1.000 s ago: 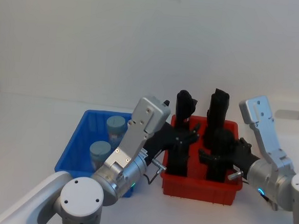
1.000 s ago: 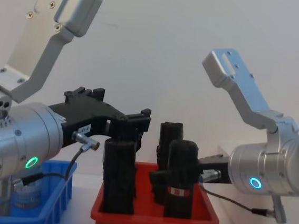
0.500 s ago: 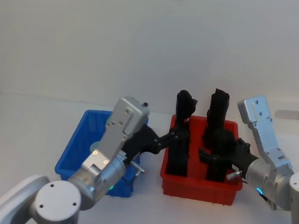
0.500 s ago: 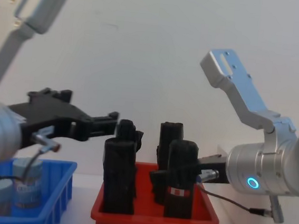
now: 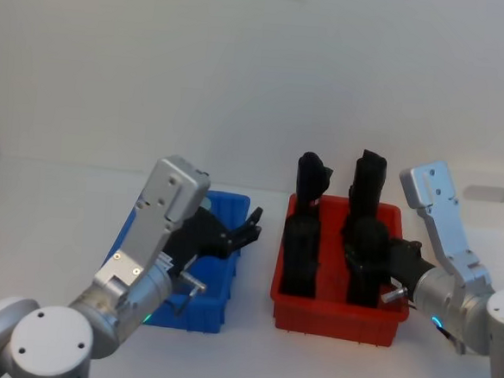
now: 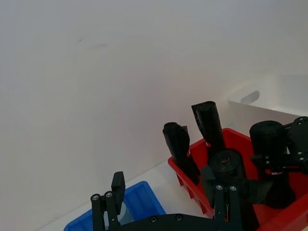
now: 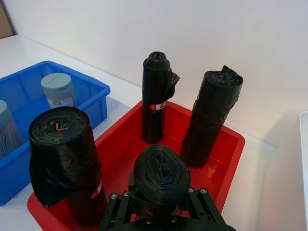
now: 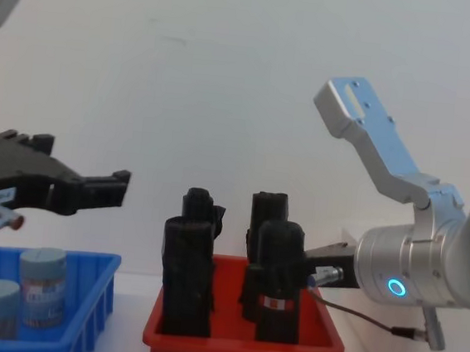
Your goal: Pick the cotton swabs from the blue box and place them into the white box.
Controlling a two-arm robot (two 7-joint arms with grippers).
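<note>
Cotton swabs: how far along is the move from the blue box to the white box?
Done: nothing visible; both cotton swabs sit in the blue box. In hand: the left claw hangs open and empty above that box; the right claw grips a black roll in the red bin. Left: both tubs go to the white box.

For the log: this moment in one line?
left gripper, jaws open, over blue box | two swab tubs inside | right gripper at black roll
</note>
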